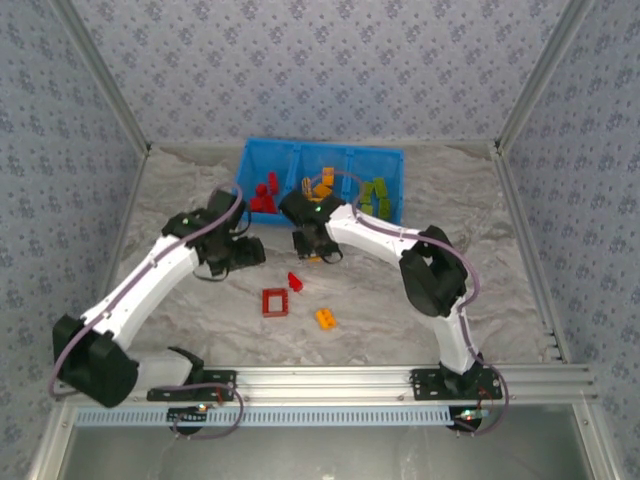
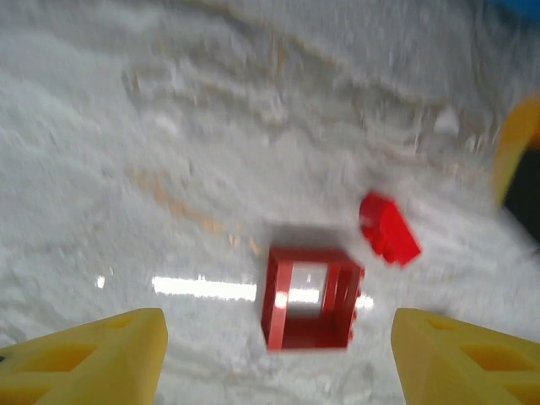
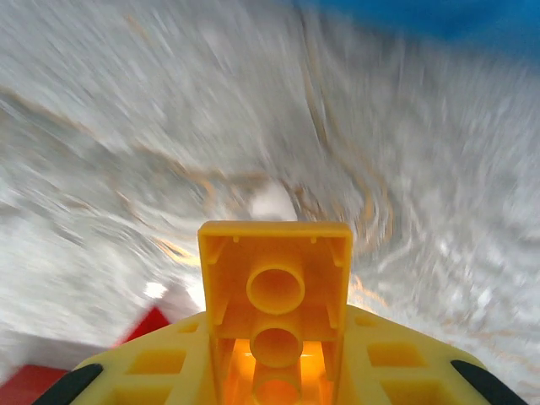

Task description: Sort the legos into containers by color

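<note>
Top external: blue bin (image 1: 320,180) far centre, reds in left compartment, yellows in middle, greens in right. Red frame (image 1: 275,302), small red brick (image 1: 295,281) and orange brick (image 1: 325,319) loose on table (image 1: 180,200).
Left wrist: left gripper (image 2: 278,329) jaws apart, empty; red frame ahead.
Right wrist, blurred: right gripper (image 3: 275,346) apparently clamped on yellow brick (image 3: 275,253).

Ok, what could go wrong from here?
The right gripper holds a yellow brick that sticks well out of the grip, and the view is blurred with motion, so it might slip before reaching the blue bin. The left gripper, open near the red frame, could knock the loose red brick beside it.
</note>
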